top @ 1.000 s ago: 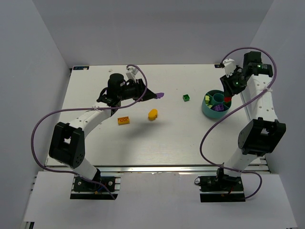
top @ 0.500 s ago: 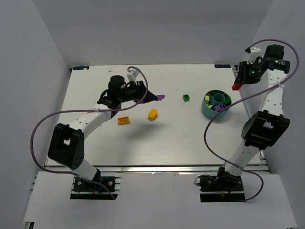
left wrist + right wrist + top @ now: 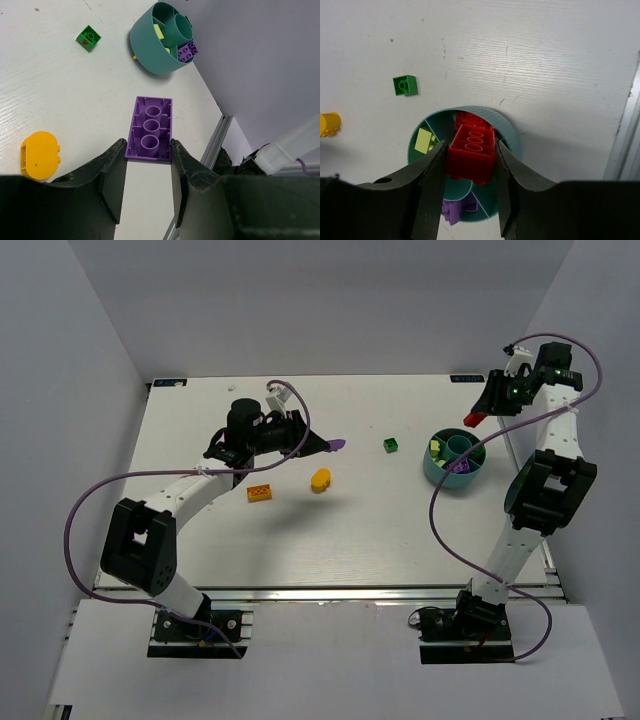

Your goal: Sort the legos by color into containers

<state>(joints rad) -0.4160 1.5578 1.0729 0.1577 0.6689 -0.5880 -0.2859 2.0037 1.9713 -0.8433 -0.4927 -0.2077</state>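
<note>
Your right gripper (image 3: 471,150) has its jaws clamped on the red brick (image 3: 471,155), hanging over the teal bowl (image 3: 514,145). Aim for the compartment at the bowl's 12 o'clock, beside the other red brick (image 3: 465,119), get low, then let go. Your left gripper (image 3: 148,150) pinches the purple brick (image 3: 149,127).

The white table (image 3: 350,530) carries four things. A teal bowl (image 3: 433,474) stands near the right edge, toward the far side. A small green brick (image 3: 390,445) lies left of the bowl, apart from it. Nearer the middle lies a yellow-orange oval piece (image 3: 320,480), and just left of it an orange brick (image 3: 260,493).
</note>
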